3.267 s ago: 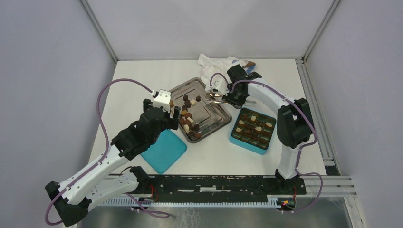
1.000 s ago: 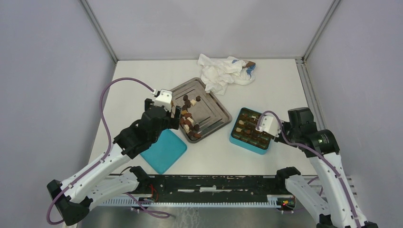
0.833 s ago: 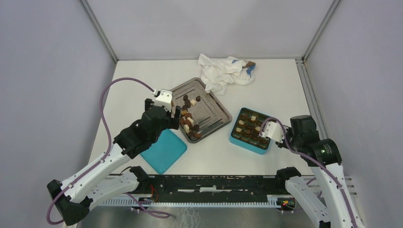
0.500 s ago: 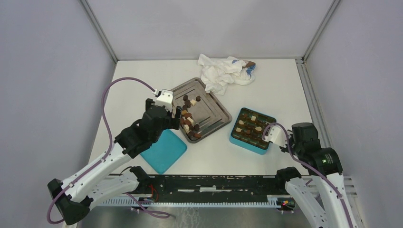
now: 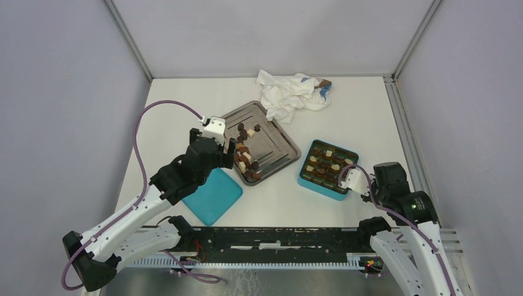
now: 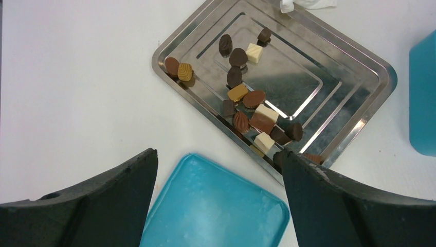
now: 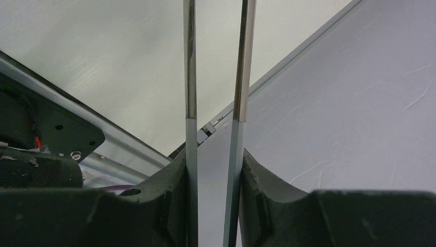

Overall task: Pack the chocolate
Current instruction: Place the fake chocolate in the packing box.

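Observation:
Several small chocolates (image 5: 245, 154), dark, light brown and cream, lie along the near-left side of a steel tray (image 5: 279, 137); they also show in the left wrist view (image 6: 252, 103) on the tray (image 6: 334, 87). More chocolates fill a teal box (image 5: 327, 168). My left gripper (image 5: 227, 155) is open and empty, its jaws wide apart (image 6: 216, 159) over the tray's near edge and a teal lid (image 6: 216, 206). My right gripper (image 5: 353, 180) sits at the box's near-right corner, shut on metal tweezers (image 7: 190, 77) that point down toward the table; their tips are out of view.
The teal lid (image 5: 213, 196) lies flat on the table near-left of the tray. A crumpled white cloth (image 5: 290, 92) with blue marks lies behind the tray. Metal frame posts and grey walls close in the table's sides.
My right arm has pulled back from the tray's far side to the near right, beside the teal box, still holding the tweezers. The left arm has barely moved.

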### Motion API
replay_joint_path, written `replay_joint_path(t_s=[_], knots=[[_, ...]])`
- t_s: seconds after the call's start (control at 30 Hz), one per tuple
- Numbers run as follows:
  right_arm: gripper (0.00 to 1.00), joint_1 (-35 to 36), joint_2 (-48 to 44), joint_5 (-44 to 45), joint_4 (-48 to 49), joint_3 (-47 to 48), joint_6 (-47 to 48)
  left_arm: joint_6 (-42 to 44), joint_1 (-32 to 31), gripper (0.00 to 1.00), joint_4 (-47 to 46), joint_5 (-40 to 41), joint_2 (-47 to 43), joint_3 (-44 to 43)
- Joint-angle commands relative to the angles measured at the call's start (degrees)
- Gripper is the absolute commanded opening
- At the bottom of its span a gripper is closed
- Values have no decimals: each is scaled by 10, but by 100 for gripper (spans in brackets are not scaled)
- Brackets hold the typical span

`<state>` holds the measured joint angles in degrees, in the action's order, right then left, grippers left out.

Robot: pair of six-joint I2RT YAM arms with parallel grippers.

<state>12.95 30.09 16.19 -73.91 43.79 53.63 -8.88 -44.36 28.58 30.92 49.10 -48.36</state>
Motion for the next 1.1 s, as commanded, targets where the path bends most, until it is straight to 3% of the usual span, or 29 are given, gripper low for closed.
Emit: replay_joint_path(t_s=[0.0, 0.63, 1.07], knots=[[14, -2, -7, 0, 18, -3, -12, 25, 2, 94, -22, -5, 1, -2], [19, -2, -1, -19, 18, -27, -11, 26, 2, 94, -22, -3, 5, -2], [40, -2, 8, -20, 18, -9, -12, 26, 2, 94, -22, -4, 4, -2]])
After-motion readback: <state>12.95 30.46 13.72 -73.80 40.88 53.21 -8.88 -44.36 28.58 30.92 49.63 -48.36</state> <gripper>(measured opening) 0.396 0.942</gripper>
